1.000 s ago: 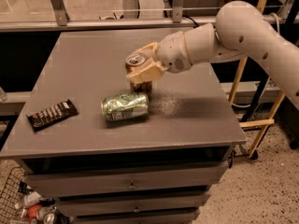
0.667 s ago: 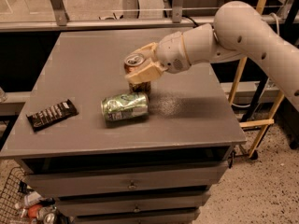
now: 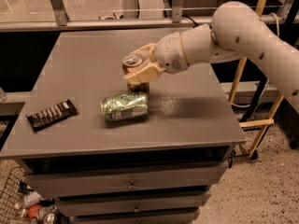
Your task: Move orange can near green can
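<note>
The orange can (image 3: 132, 60) stands upright in my gripper (image 3: 139, 69), whose tan fingers (image 3: 143, 73) are opening around its sides. The can's silver top with its pull tab shows above the fingers. Its lower end is just behind the green can (image 3: 124, 107), close to the tabletop; I cannot tell whether it touches. The green can lies on its side near the middle of the grey table (image 3: 88, 55), dented and shiny. My white arm reaches in from the upper right.
A dark brown candy bar wrapper (image 3: 52, 114) lies near the table's left front edge. Drawers (image 3: 131, 185) sit under the tabletop. A wire basket with litter (image 3: 25, 202) is on the floor at lower left. A yellow wooden frame (image 3: 254, 122) stands to the right.
My gripper with the orange can has begun to open. The green can and the wrapper have not moved.
</note>
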Tool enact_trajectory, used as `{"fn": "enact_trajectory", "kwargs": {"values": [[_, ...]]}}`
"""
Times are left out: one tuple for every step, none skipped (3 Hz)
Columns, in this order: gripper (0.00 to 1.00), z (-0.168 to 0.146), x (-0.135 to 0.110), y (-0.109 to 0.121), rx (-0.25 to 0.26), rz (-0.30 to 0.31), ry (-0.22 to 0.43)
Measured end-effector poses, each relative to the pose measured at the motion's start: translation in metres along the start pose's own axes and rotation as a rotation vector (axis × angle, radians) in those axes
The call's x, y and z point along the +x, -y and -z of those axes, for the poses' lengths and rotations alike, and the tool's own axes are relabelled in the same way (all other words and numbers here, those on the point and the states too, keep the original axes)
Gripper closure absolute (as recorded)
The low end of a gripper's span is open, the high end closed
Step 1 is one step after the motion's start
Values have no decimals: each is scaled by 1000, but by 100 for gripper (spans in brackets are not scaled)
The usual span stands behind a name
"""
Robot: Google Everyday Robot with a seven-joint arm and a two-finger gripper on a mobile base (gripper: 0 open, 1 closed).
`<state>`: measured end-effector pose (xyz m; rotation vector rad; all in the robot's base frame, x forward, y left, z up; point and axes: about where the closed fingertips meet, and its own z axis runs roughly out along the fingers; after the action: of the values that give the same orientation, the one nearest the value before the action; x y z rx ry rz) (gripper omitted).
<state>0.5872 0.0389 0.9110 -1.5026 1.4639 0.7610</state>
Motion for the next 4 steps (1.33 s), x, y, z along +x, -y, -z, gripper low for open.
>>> {"fn": "enact_trajectory", "kwargs": {"values": [[4,-2,-1,-1,-5,1,1],[0,-4,-1,-2,-7,2,1],[0,-3,-1,-2,-7,2,1],[0,9,-3,-4,-10,-7,-47]]}}
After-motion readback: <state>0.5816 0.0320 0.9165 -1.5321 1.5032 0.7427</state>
